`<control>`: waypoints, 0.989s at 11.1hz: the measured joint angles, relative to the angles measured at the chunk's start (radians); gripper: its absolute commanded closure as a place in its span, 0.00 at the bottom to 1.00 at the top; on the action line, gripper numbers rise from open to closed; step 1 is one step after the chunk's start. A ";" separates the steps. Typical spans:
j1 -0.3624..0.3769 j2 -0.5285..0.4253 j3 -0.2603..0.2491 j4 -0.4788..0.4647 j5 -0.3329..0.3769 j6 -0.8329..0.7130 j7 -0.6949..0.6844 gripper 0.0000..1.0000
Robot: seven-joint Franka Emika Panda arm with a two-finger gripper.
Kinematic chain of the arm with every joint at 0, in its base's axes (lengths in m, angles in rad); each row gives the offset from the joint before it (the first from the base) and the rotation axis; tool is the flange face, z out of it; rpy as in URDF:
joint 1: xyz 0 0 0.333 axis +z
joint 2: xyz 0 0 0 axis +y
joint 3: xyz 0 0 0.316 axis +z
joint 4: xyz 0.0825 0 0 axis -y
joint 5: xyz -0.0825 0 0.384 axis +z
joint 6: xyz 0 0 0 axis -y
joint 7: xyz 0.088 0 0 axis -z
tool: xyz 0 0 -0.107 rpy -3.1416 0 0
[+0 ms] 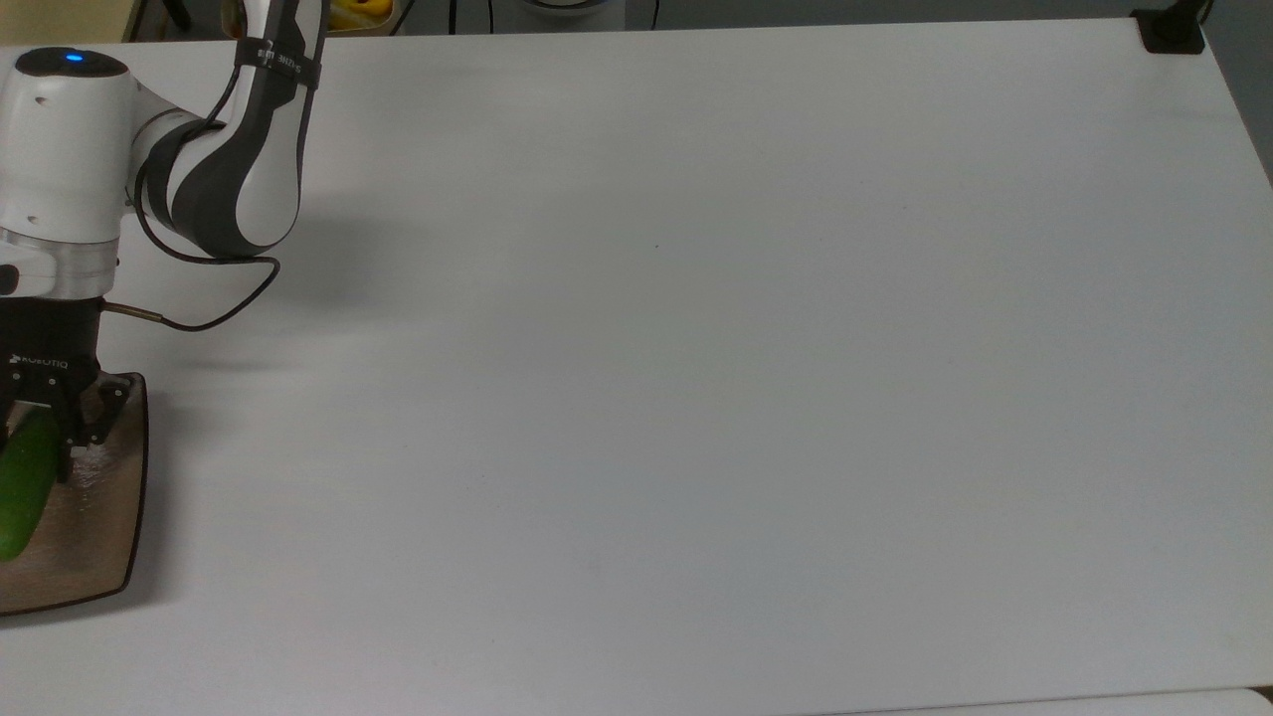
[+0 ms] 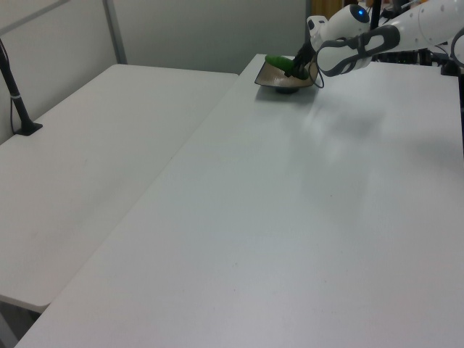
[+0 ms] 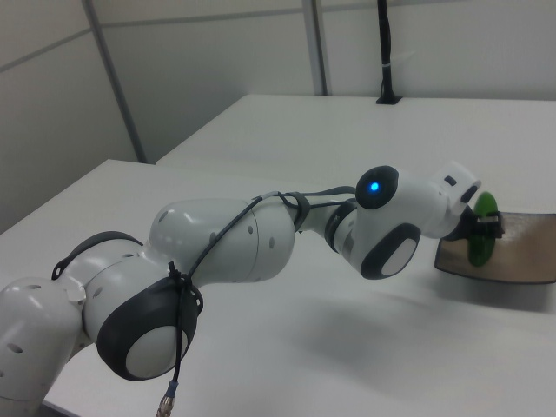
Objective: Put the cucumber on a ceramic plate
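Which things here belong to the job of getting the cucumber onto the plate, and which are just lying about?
Job:
cucumber
plate
pincer, letting go of the cucumber over the plate

Lying about:
white table
second table beside it
black post on the second table
black clamp at the table's far corner

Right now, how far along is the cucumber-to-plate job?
Done: the cucumber is picked and carried over the ceramic plate. In hand: the tool is letting go of it low over the plate. Left: retreat.
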 measured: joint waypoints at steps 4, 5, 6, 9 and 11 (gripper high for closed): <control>0.001 0.000 0.000 0.000 0.000 0.000 -0.001 0.00; 0.001 0.000 0.000 0.000 0.000 0.000 -0.001 0.00; 0.002 -0.001 0.000 0.000 0.000 0.000 -0.001 0.00; 0.003 -0.046 0.000 -0.011 0.000 0.000 0.000 0.00; 0.003 -0.120 0.000 -0.063 0.001 0.000 0.000 0.00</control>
